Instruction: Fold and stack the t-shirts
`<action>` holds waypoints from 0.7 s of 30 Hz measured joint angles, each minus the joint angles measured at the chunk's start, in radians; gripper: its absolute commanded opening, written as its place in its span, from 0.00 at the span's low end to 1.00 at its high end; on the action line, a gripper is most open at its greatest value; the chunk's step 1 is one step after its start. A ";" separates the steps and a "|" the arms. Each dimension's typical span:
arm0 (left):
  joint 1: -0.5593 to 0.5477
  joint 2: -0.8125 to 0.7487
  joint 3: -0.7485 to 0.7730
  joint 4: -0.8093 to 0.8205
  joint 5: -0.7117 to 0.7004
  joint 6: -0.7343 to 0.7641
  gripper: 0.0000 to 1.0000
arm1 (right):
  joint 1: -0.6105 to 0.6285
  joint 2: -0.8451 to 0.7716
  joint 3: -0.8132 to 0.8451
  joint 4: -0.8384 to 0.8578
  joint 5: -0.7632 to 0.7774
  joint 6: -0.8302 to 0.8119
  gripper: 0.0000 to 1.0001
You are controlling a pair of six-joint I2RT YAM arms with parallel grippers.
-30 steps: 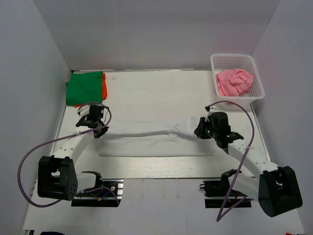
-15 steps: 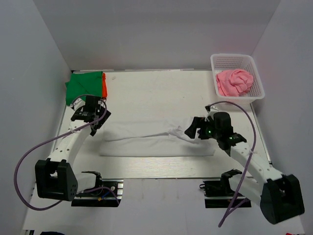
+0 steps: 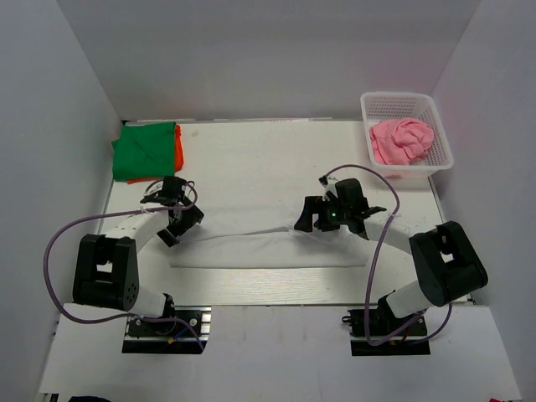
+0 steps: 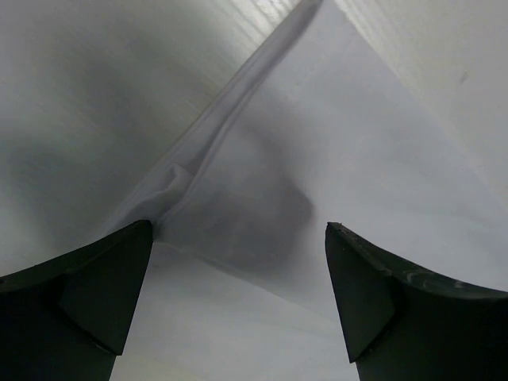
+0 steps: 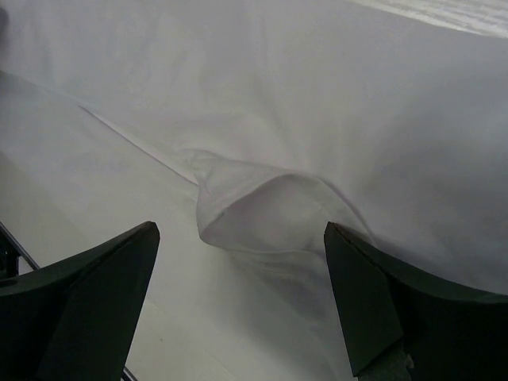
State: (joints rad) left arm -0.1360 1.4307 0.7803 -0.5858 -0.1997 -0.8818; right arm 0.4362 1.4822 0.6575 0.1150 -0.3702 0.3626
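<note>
Folding the white shirt (image 3: 268, 244) is the step in hand, we judge. It lies mid-table as a long flat band, running L to R btwn the two arms. Left gripper (image 3: 173, 228) sits low over the band's L end, jaws apart, nothing clamped. Its wrist cam shows a creased edge of cloth just below the gap. Right gripper (image 3: 306, 219) hangs over the band's lengthwise seam, right of centre, jaws also apart. A small puckered lip of cloth lies under it; whether it touches the fingers we can't quite tell.

Green shirt (image 3: 138, 152) sits folded at the far L corner of the table (image 3: 251, 159), w/ an orange shirt (image 3: 178, 147) peeking out along its right edge. Pink shirt (image 3: 404, 141) is bunched in the basket (image 3: 402, 97) at far R, not yet folded.

Next move calls for a crosswise fold. We'd pinch one end of the band through all layers, lift it, carry it over the other end, then shift the packet onto the green pile.
</note>
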 measured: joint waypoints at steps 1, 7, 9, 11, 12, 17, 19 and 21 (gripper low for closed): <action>0.000 0.000 -0.008 -0.001 -0.005 0.000 1.00 | 0.006 -0.002 -0.001 -0.009 -0.001 -0.008 0.90; 0.000 -0.001 -0.033 0.011 -0.039 -0.002 1.00 | 0.054 -0.123 -0.045 -0.147 -0.048 -0.045 0.90; -0.003 -0.001 -0.034 0.010 -0.051 -0.002 1.00 | 0.078 -0.239 -0.091 -0.216 -0.076 -0.043 0.90; -0.004 0.000 -0.034 0.005 -0.075 -0.004 1.00 | 0.096 -0.348 -0.126 -0.273 -0.117 -0.040 0.90; -0.003 0.000 -0.035 -0.001 -0.090 -0.006 1.00 | 0.100 -0.399 -0.142 -0.308 -0.156 -0.044 0.90; -0.001 0.000 -0.039 -0.042 -0.137 -0.013 1.00 | 0.103 -0.465 -0.148 -0.500 -0.212 -0.098 0.90; -0.001 -0.002 -0.039 -0.046 -0.139 -0.014 1.00 | 0.102 -0.460 -0.123 -0.525 -0.136 -0.095 0.90; -0.001 -0.011 -0.039 -0.045 -0.134 -0.013 1.00 | 0.098 -0.453 -0.082 -0.512 -0.059 -0.079 0.90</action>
State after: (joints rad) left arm -0.1368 1.4197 0.7418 -0.6308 -0.3336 -0.8944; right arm 0.5343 1.0294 0.5755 -0.3969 -0.4294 0.2840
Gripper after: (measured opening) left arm 0.997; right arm 0.904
